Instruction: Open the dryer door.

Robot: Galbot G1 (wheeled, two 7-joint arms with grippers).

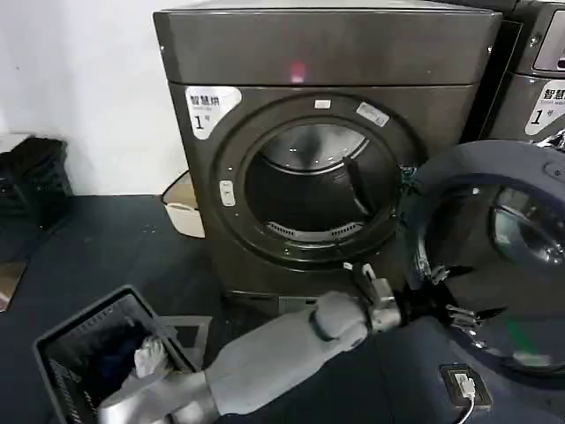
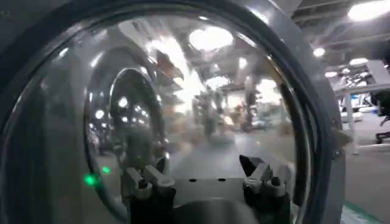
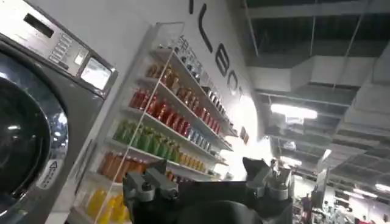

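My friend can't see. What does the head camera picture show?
The big dark bronze-grey metal dryer stands with its round chrome-ringed porthole door swung wide open to the right. The robot's grey left gripper reaches to the door's inner face, fingers open. A dark laundry basket sits lower left.

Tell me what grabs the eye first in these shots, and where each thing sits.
The dryer door stands swung wide open at the right, grey inner rim and tinted glass facing the room, leaving the dryer with its dark drum mouth bare in the middle. The left arm reaches across from the lower left, its left hand open at the door's inner face. A dark laundry basket sits at the lower left on the floor.
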